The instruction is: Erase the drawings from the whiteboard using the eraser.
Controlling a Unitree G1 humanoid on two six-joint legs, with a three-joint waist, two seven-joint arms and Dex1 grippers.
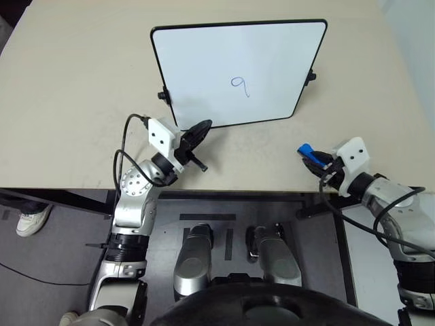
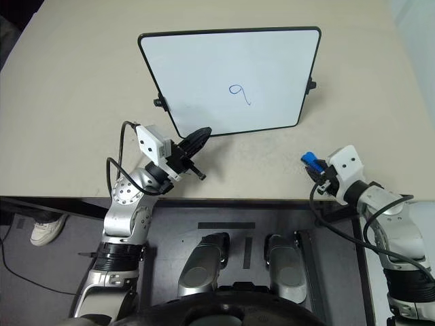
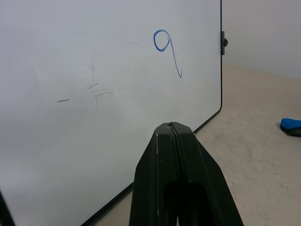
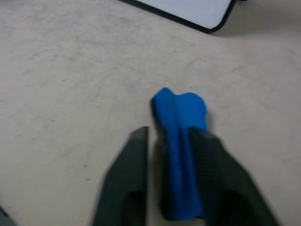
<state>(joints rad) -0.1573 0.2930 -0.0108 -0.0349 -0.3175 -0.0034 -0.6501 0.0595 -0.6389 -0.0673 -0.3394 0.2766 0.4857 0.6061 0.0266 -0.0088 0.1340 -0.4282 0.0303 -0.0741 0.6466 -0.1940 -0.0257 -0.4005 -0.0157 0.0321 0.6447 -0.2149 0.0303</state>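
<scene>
The whiteboard lies on the beige table, and the drawing, a small blue "9", sits near its middle. My left gripper is shut and empty, its tip at the board's near edge, pointing up the board toward the "9". To the right, close to the table's front edge, the blue eraser sits between the black fingers of my right gripper. In the right wrist view the fingers are open around the eraser, its rounded end sticking out past the tips.
The table's front edge runs just below both grippers. Faint grey scuff marks show on the board's left part. A person's shoe stands on the floor at the lower left.
</scene>
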